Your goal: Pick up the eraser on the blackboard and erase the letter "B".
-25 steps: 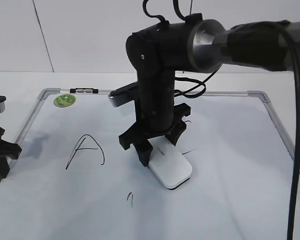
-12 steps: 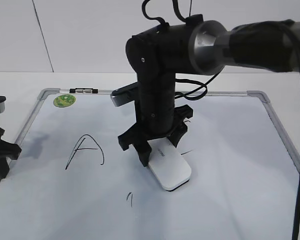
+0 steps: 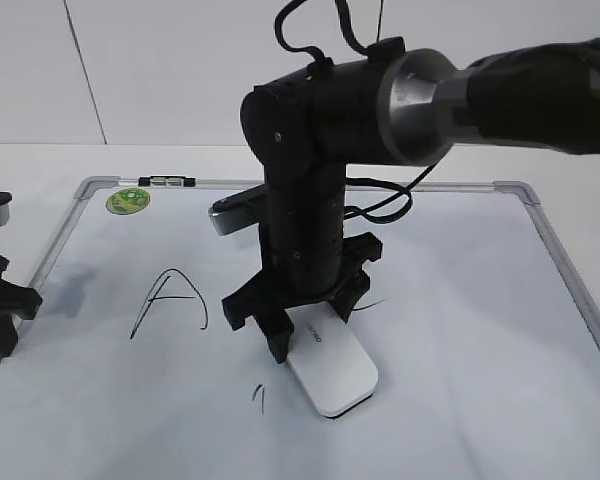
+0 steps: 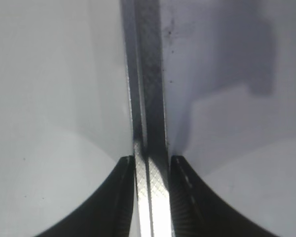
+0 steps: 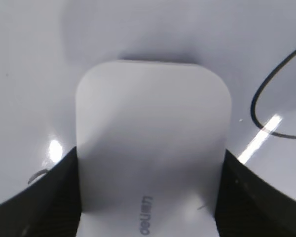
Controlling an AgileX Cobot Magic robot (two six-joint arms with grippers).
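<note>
White plastic, the eraser (image 3: 330, 373) now lies lower and further left on the whiteboard (image 3: 480, 330) than it did a second ago, when we saw it closer to the board's middle; the right gripper (image 3: 302, 318) has come down and left with it, nearer the small stray mark (image 3: 260, 399). We see the jaws closed against the eraser's two long sides in the right wrist view, its far end (image 5: 153, 128) sticking out beyond them, flat on the board.

Of the letter "B" we can make out very little: a short dark stroke (image 3: 372, 303) shows just right of the eraser (the arm covers the rest), and a curved black line (image 5: 274, 94) crosses the right wrist view beside the eraser. We cannot tell how much of it is left.

Well left of the eraser, the "A" (image 3: 170, 300) stands whole.

Over at the whiteboard's left edge, the left gripper (image 4: 152, 165) is cut off by the exterior view; its wrist view shows dark fingers (image 4: 119, 197) set closely on either side of the grey frame (image 4: 149, 89), though we cannot tell whether they press it.
</note>
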